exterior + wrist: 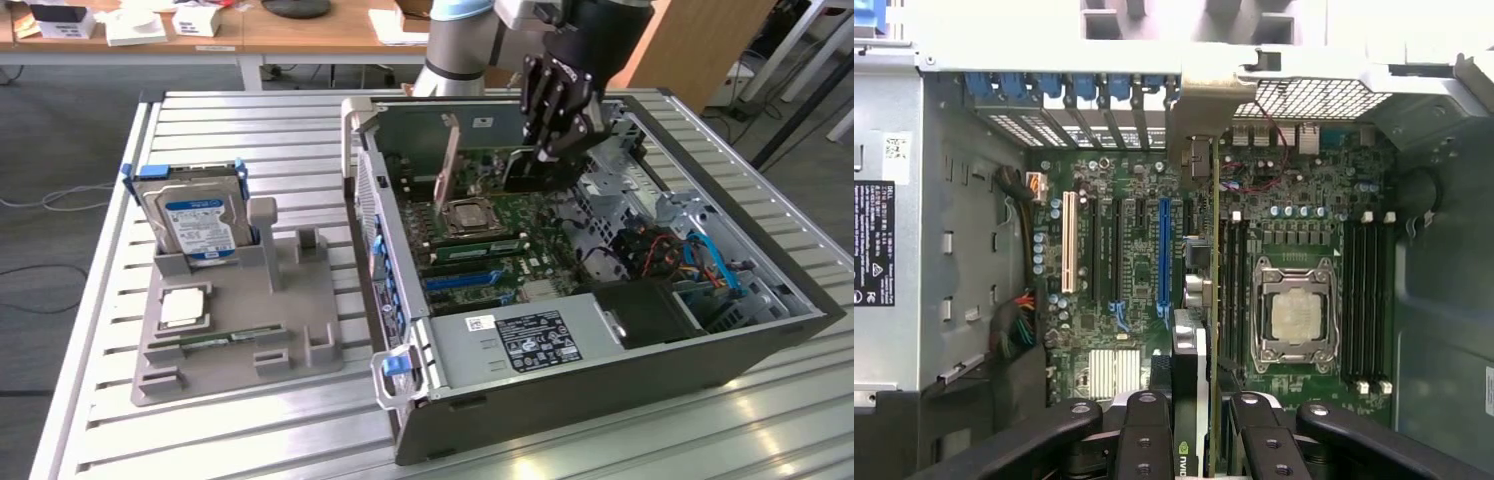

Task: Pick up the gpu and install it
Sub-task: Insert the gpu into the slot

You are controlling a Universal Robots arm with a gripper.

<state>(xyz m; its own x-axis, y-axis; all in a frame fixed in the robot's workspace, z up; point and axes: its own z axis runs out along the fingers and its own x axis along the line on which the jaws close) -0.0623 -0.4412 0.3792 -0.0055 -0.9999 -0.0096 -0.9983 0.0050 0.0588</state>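
Observation:
My gripper [551, 125] reaches down into the open computer case [747, 345] and is shut on the gpu [539, 172], a dark card held on edge above the green motherboard [487, 265]. In the wrist view the gpu [1214, 250] appears edge-on as a thin line running from between my black fingers [1150, 435] toward its silver end bracket [1200, 110] at the case's slot wall. The gripper [1204, 445] has the card between the blue slot [1163, 250] and the processor socket [1291, 315]. Whether the card touches a slot I cannot tell.
On the exterior view's left a grey fixture [300, 345] holds a silver hard drive in a blue frame [198, 215] and a slim memory stick [214, 341]. Inside the case are the power supply [534, 342], cables [694, 265] and memory slots [1366, 300].

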